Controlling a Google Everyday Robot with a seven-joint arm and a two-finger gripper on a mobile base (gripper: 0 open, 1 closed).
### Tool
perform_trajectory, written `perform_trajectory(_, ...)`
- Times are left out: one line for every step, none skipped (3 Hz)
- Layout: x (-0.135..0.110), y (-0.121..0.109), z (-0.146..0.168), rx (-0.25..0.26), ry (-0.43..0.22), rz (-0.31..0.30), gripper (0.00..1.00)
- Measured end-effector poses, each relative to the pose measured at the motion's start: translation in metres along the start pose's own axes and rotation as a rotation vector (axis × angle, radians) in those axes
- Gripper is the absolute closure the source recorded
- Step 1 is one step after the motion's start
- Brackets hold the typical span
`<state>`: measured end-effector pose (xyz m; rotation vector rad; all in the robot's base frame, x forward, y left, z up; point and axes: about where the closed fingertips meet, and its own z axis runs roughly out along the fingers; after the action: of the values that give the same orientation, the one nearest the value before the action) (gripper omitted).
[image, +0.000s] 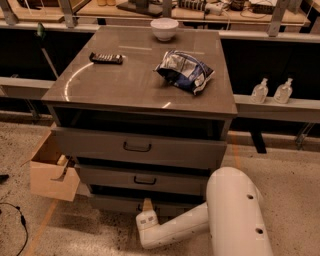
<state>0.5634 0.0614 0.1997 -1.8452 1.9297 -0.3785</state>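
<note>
Camera view: a speckled floor (282, 167) under the gripper (147, 205); gripper low at the bottom drawer (112, 202), spread or pressed together I cannot tell; cabinet top (125, 87) well above, bearing chip bag (185, 71), bowl (164, 28), remote (106, 58); cardboard box (52, 176) to its left.

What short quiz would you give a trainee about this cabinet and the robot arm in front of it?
1. True or false: the white bowl stands near the back edge of the cabinet top.
2. Multiple choice: the gripper is low down, close to the front of which drawer? A top, B middle, C bottom.
3. Fill the gap: seen from the camera, the chip bag lies to the ___ of the dark flat object.
Key: 1 true; 2 C, the bottom drawer; 3 right.
</note>
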Motion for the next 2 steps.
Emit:
perform_trajectory(0.0001,-0.0042,-0.0091,-0.008,-0.003,0.003,0.0)
perform_trajectory(0.0038,-0.0064,-0.0187,-0.015,-0.001,0.012,0.0)
